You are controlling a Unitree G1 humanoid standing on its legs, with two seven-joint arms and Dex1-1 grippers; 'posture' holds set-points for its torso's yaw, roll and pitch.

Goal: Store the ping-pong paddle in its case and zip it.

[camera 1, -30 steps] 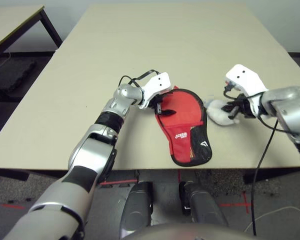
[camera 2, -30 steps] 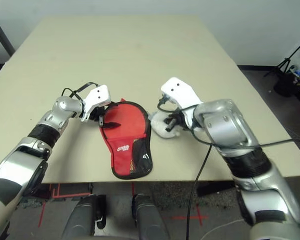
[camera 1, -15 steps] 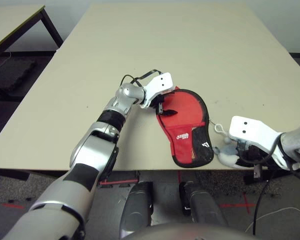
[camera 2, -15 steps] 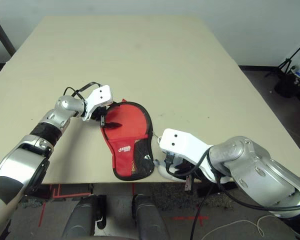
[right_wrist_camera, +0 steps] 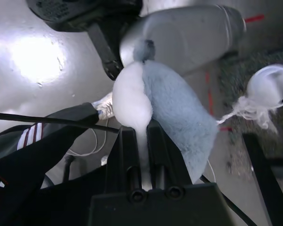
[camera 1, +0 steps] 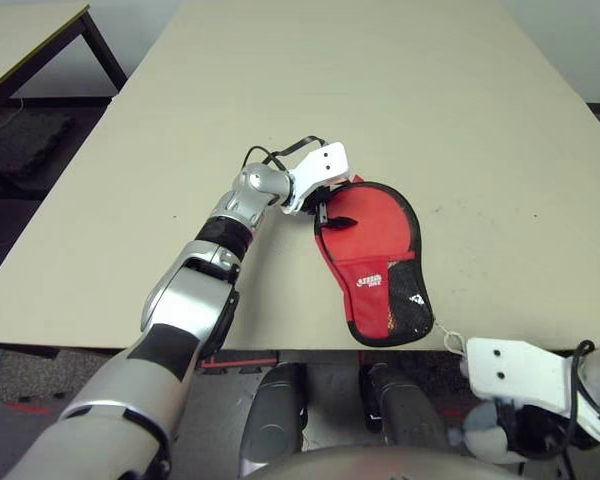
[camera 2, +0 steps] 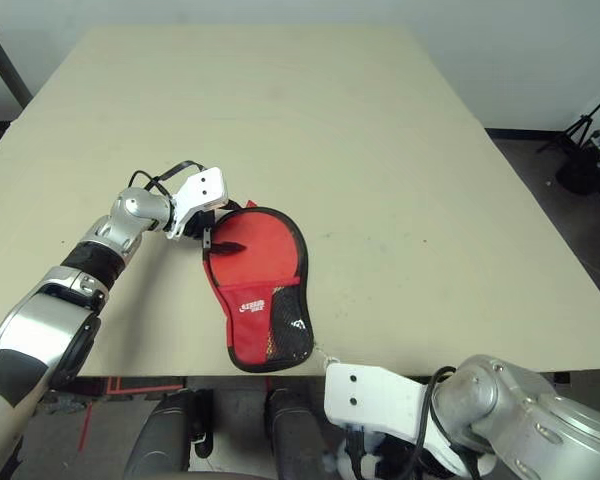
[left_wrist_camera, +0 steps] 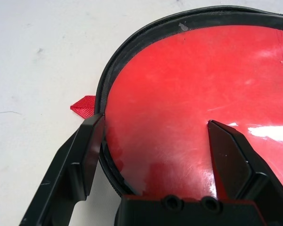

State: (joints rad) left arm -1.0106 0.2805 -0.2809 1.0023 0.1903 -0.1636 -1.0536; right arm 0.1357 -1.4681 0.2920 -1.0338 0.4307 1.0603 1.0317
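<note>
Case [camera 1: 373,256], red, black-trimmed, flat on table [camera 1: 380,90]

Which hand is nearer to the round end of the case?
Left. The left hand straddles the case rim there; the right hand hangs beyond the table edge, clamping the pom-pom.

Beige table [camera 1: 380,90], darker second table [camera 1: 25,30] beyond its far left corner, black stand [camera 2: 590,120] at right

The case [camera 1: 372,258] bears a white logo, too small to read.
</note>
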